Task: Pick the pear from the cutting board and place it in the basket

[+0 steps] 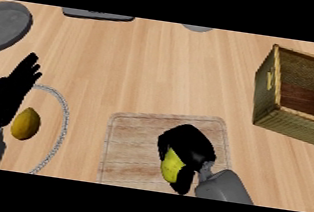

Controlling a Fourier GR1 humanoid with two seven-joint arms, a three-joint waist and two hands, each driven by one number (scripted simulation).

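Note:
A yellow-green pear (pixel 172 165) lies on the pale wooden cutting board (pixel 133 135) near the lower middle of the head view. My right hand (pixel 188 145) is curled over it from above and hides most of the fruit. The woven basket (pixel 277 117) stands at the right edge, open at the top, well apart from the board. At the left edge my left hand (pixel 6 89) rests open with its fingers pointing up, holding nothing.
A yellow lemon (pixel 26 123) lies on a clear plate (pixel 60 114) beside my left hand. A grey round lid or pan (pixel 0 28) sits at the far left, a dark grey flat object (pixel 97 15) and a small grey item (pixel 197 28) at the far edge.

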